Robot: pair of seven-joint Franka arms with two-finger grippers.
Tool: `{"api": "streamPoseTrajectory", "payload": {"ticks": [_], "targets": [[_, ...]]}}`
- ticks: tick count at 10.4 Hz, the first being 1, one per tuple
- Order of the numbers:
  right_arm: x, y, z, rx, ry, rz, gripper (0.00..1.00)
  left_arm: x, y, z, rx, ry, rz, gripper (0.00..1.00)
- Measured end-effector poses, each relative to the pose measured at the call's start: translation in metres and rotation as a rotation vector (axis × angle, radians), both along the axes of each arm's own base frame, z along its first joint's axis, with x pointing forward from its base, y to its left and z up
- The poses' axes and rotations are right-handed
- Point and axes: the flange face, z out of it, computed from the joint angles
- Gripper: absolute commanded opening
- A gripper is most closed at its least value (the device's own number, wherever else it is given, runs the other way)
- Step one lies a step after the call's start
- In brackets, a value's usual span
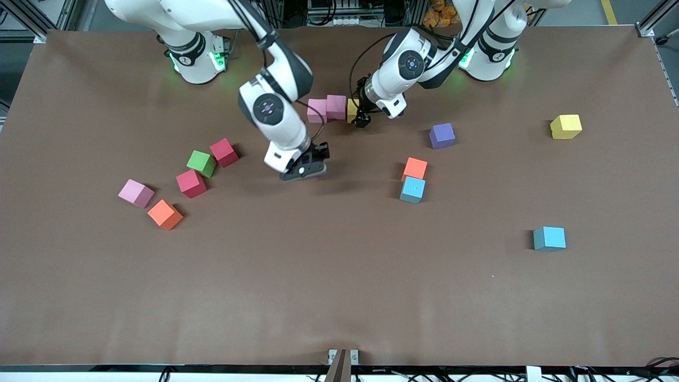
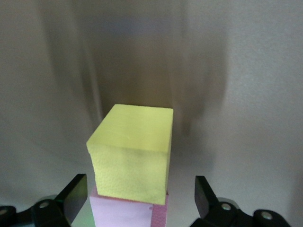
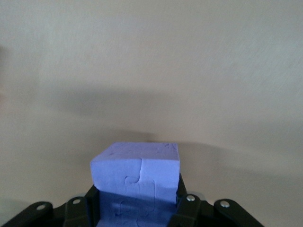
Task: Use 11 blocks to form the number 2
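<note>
Sitting between left pincer [image 2: 137,198] fingers: yellow block [image 2: 132,153]

coloured blocks [image 1: 336,106] scattered on table

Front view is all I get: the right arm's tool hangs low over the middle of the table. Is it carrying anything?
Observer: Yes. The right wrist view shows the right tool shut on a purple block.
Operator: And the other arm's tool?
Observer: The left tool is open. Its fingers stand clear on either side of the yellow block, which sits against a pink block.
</note>
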Motion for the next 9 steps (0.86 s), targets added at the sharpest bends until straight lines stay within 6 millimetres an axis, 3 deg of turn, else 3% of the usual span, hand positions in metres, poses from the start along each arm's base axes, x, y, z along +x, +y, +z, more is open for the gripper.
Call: {"api": "streamPoseTrajectory", "payload": {"ticks": [4,6,9], "targets": [[-0.044,0.035,-0.005,-0.031,0.003,-0.07,0.2,0.011,0.008,0.033,0.056,-0.026,-0.123,1.0],[-0.056,0.044,-0.007,-0.031,0.003,-0.119,0.2,0.031,0.023,0.048,0.092,-0.088,-0.208,1.0],[-0.085,0.065,-0.008,-0.046,-0.004,-0.169,0.18,0.072,0.053,0.056,0.099,-0.14,-0.421,1.0]]}}
